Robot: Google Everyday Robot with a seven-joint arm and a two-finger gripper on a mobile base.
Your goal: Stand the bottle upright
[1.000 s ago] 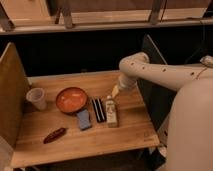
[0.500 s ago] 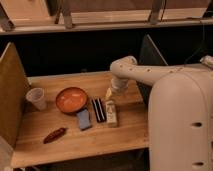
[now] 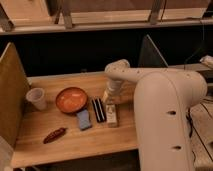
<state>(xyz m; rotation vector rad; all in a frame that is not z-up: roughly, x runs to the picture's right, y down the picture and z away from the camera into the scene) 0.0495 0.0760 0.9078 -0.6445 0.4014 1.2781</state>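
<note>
the arm (image 3: 122, 75) has come a little lower, so the jaws now hang just over the far end of the bottle (image 3: 112, 115). it still lies flat on the worktop (image 3: 75, 145), right of the bar (image 3: 98, 110). how open the jaws are, i cannot tell; the grasp seems next.

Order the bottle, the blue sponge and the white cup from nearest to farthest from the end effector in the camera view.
The end effector hangs over the table, near its middle.
1. Bottle, lying just in front of it.
2. Blue sponge, further toward picture left.
3. White cup, at the far left edge.
</note>
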